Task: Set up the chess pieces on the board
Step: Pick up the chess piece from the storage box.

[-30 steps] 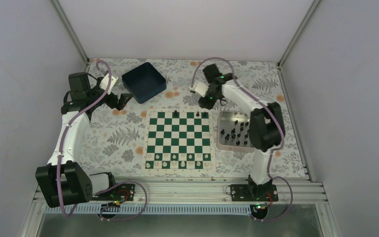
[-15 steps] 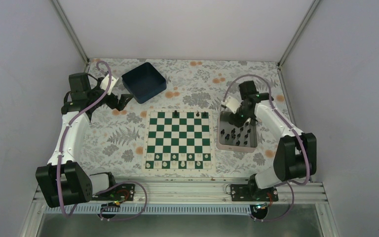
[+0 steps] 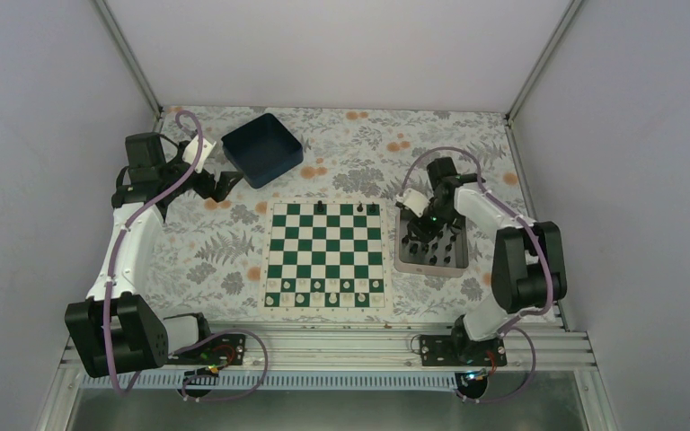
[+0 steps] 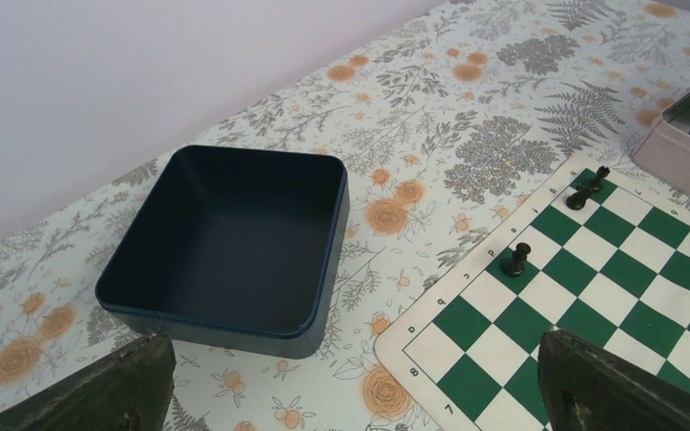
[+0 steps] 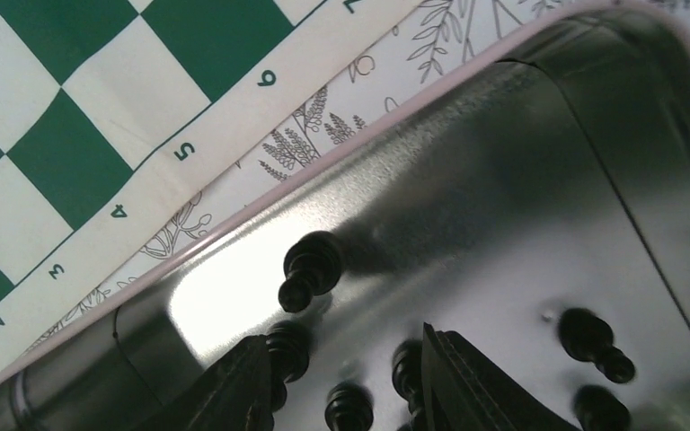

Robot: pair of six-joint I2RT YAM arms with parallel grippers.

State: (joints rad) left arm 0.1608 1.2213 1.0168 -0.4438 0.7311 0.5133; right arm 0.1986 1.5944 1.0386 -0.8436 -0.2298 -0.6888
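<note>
You have the board mid-table, toward the near edge. The tray lies just right of it, holding pieces. Three more stand on the board's far row. The bin sits behind, toward the far left corner.

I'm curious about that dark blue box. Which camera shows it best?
The left wrist camera: the blue box fills much of the picture, its inside plainly empty. The overhead camera shows it whole but small, beyond the chessboard. The right wrist camera misses it entirely.

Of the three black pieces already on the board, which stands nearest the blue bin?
The lone piece on the far row; the other two stand side by side toward the tray.
</note>
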